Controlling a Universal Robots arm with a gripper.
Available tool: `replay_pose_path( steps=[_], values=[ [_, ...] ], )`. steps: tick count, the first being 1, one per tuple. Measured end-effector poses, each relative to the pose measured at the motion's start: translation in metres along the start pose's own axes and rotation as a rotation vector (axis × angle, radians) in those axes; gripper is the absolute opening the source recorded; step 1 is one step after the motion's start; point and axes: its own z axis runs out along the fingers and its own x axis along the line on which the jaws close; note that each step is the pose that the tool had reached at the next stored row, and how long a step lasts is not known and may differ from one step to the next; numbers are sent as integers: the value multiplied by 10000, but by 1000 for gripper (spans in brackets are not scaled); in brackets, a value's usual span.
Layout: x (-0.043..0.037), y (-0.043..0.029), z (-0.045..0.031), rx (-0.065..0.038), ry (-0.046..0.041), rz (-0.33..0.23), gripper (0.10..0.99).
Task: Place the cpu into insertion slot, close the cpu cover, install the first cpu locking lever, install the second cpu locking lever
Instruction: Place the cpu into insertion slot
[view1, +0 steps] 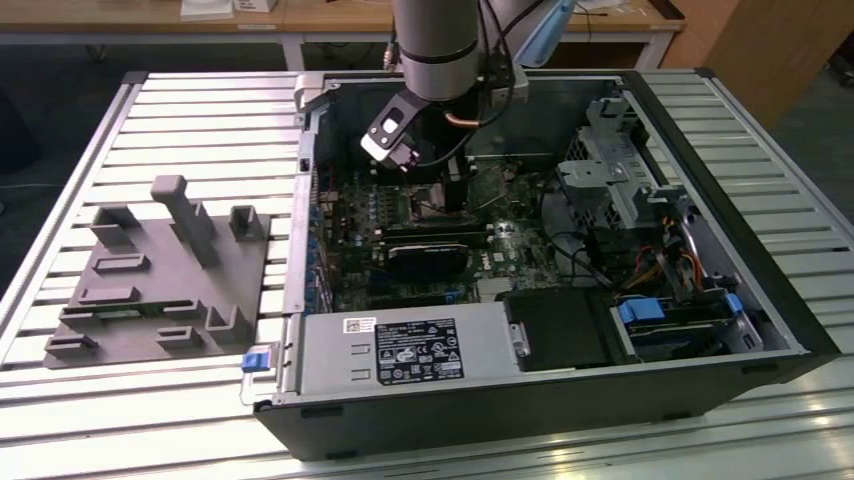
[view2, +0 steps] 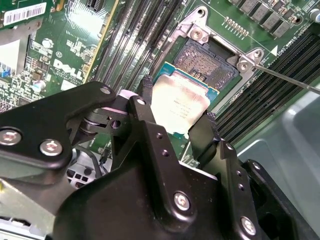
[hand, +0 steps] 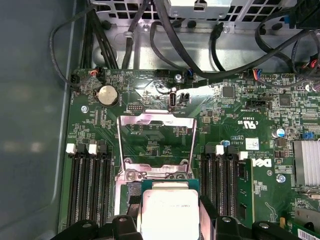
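Black-fingered hand (view2: 176, 106) clamps cpu (view2: 183, 96) by 2 opposite edges: flat square chip, matte silver top, held close over dark, silver-rimmed insertion slot (view2: 209, 61).

Count was: cpu (view2: 181, 106) 1 | insertion slot (view2: 209, 61) 1 | cpu cover (hand: 155, 120) 1 | gripper (view2: 177, 100) 1 | coin battery (hand: 107, 95) 1 | computer case (view1: 534, 410) 1 | grey fixture (view1: 160, 290) 1

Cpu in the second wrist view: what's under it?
The insertion slot, its cpu cover open. Part of the slot shows a dark contact field; the rest is hidden by the cpu, gripped in the jaws. Whether chip and slot touch cannot be told.
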Motion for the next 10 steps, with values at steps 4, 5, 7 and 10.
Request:
replay_pose_path(
  steps=[4, 5, 7, 10],
  values=[
    [-1, -5, 22, 21, 0, 1, 541],
    [0, -7, 27, 24, 0, 0, 541],
    [0, -12, 32, 26, 0, 1, 541],
    [6, -17, 40, 33, -1, 1, 541]
  ],
)
